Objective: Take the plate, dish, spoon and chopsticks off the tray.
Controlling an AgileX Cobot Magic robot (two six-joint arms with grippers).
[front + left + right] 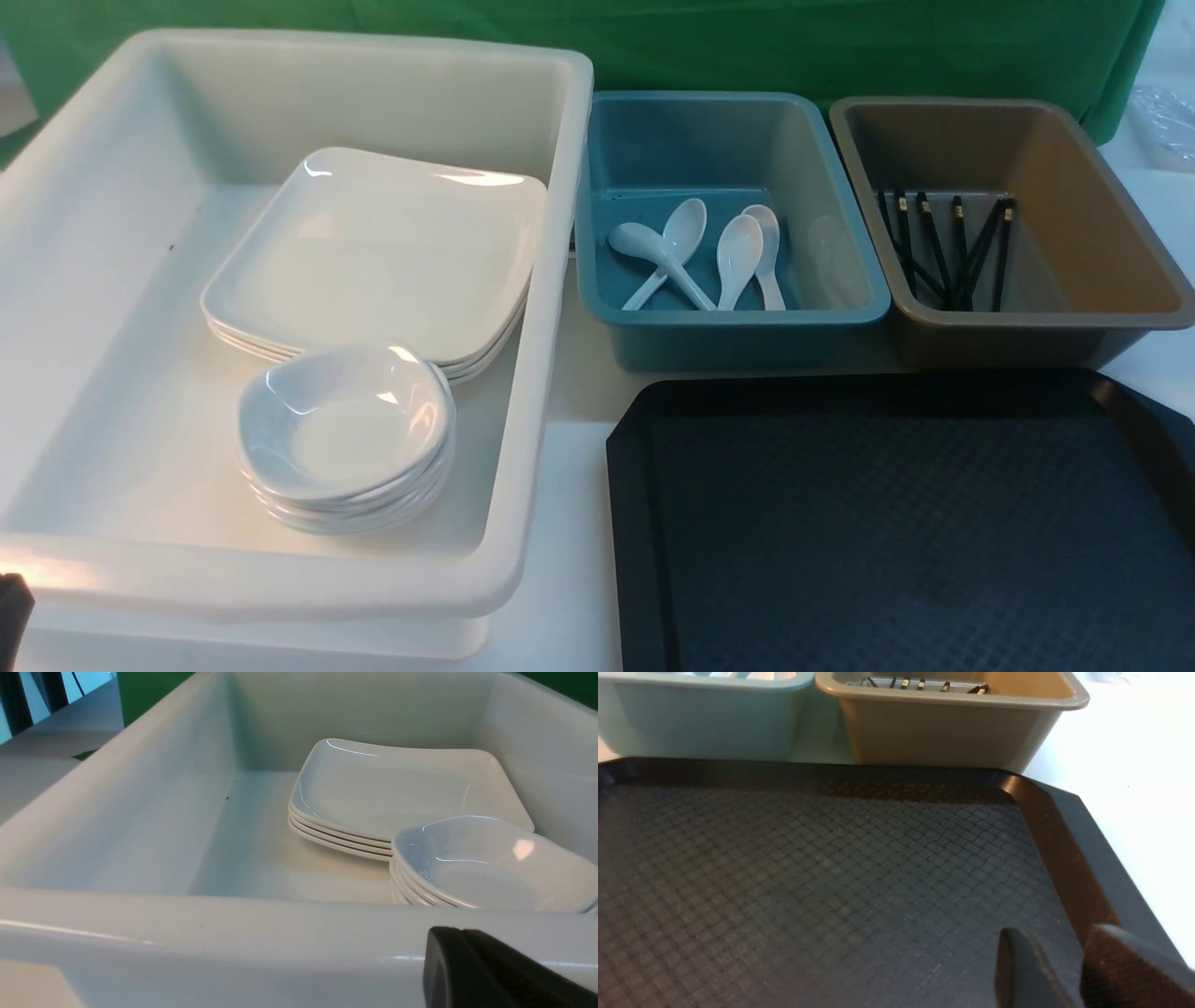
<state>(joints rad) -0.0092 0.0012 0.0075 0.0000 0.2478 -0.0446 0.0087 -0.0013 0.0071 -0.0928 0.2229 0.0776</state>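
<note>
Left gripper [504, 970] barely in view; right gripper [1069, 970] fingers part open, empty.

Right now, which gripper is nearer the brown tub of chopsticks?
Right. The right gripper is at the tray's near side, well short of the brown tub; the left gripper sits by the white tub.

Tray [896, 523] black, diamond-textured. Plates [373, 252], dishes [345, 429], spoons [695, 247] white. Chopsticks [943, 252] black, gold bands. Tubs: white [84, 187], teal [728, 327], brown [1074, 243].
</note>
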